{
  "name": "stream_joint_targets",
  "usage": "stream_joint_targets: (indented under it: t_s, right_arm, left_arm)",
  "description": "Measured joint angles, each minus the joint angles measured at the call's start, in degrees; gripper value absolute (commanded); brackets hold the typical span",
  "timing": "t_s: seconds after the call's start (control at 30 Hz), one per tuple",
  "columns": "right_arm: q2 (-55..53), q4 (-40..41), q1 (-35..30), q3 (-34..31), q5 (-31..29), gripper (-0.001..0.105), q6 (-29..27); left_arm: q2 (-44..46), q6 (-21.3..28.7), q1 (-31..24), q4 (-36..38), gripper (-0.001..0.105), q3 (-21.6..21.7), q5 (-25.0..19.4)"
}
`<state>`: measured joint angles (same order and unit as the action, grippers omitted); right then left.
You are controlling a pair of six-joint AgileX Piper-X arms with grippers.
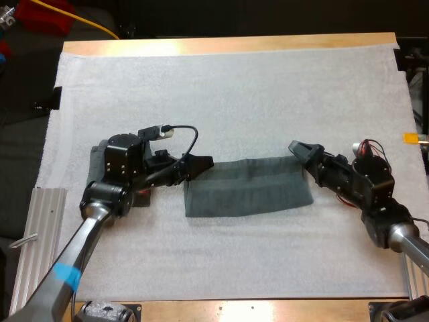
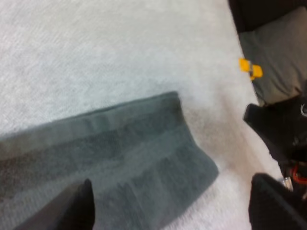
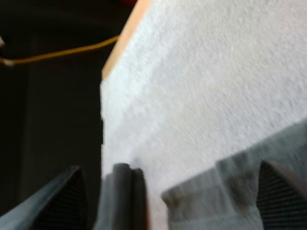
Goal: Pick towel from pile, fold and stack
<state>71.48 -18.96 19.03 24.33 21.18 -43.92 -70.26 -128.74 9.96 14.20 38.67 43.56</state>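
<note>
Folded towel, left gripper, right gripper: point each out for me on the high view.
folded towel [image 1: 248, 188], high view, middle of its top face.
left gripper [image 1: 200, 168], high view, between its fingertips, at the towel's left edge.
right gripper [image 1: 300, 153], high view, between its fingertips, at the towel's right end.

No text, label, brand, number or sign was legible; towel [image 1: 248, 186] and mat [image 1: 234, 87] were seen unmarked.

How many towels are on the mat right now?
2: a folded towel lies at the middle of the mat; a second towel sits at the left, mostly under my left arm, so more may be hidden there.
</note>
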Motion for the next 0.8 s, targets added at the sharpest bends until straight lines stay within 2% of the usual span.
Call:
stream_joint_targets:
  t_s: [0.2, 0.5, 0.8]
  right_arm:
    - [-6.22, 9.98, 0.0, 0.0, 0.0, 0.071, -3.97]
    - [-13.49, 26.3, 0.0, 1.42, 0.0, 0.071, -10.33]
    - [-19.92, 41.03, 0.0, 4.17, -0.21, 0.071, -12.18]
  left_arm:
    - [6.23, 1.58, 0.0, 5.62, 0.065, 0.0, 0.0]
    - [13.49, 7.08, 0.0, 18.13, 0.065, 0.0, -0.45]
    - [21.47, 10.37, 0.0, 28.72, 0.065, 0.0, -1.84]
